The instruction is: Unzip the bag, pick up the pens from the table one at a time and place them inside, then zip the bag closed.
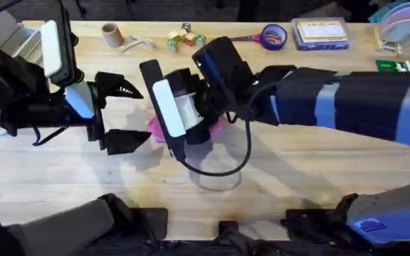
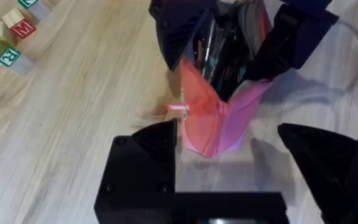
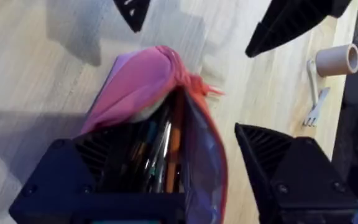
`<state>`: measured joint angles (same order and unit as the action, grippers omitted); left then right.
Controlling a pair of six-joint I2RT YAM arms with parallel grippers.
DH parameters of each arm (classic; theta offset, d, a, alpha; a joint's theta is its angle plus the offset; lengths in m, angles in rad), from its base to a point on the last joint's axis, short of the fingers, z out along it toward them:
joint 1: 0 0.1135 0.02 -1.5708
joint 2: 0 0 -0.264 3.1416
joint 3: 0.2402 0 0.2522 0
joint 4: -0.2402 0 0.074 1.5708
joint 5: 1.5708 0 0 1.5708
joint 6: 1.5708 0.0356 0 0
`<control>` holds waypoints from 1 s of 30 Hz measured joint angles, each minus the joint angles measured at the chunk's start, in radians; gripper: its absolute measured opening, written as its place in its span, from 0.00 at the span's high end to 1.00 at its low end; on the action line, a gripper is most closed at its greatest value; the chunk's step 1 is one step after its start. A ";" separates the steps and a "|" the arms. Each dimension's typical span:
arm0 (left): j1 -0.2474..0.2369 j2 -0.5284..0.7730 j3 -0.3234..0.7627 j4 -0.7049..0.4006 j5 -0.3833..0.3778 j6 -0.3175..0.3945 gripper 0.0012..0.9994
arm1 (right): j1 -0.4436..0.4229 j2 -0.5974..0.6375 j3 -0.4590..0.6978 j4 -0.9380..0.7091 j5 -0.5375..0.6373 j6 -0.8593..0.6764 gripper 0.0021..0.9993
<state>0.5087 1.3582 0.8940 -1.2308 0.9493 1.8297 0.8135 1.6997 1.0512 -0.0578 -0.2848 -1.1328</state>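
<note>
Bag mid-frame, open mouth toward right gripper, whose spread fingers straddle it; your left gripper gapes empty just left.

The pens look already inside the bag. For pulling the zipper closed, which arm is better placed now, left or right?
Probably the left. Its end effector is open and free, just beside the bag's near end. The right end effector has a finger inside the bag's open mouth, where the pens sit, so it can steady the bag.
</note>
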 joint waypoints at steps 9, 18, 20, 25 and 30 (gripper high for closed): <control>0.000 0.000 0.000 0.000 0.000 0.000 0.01 | 0.000 0.000 0.004 0.001 0.000 0.002 0.00; 0.007 0.000 0.000 0.014 0.000 0.000 0.01 | -0.012 -0.072 0.004 -0.002 0.003 0.135 0.00; 0.024 0.000 0.000 0.016 0.000 0.001 0.01 | -0.021 -0.111 0.004 -0.003 0.003 0.205 0.00; 0.090 0.000 0.000 -0.002 0.000 0.049 0.01 | -0.045 -0.207 0.004 -0.002 0.005 0.416 0.00; 0.145 0.000 0.000 -0.002 0.000 0.111 0.01 | -0.049 -0.266 0.004 -0.007 0.058 0.625 0.00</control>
<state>0.6540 1.3582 0.8940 -1.2332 0.9493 1.9409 0.7647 1.4340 1.0554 -0.0643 -0.2272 -0.5076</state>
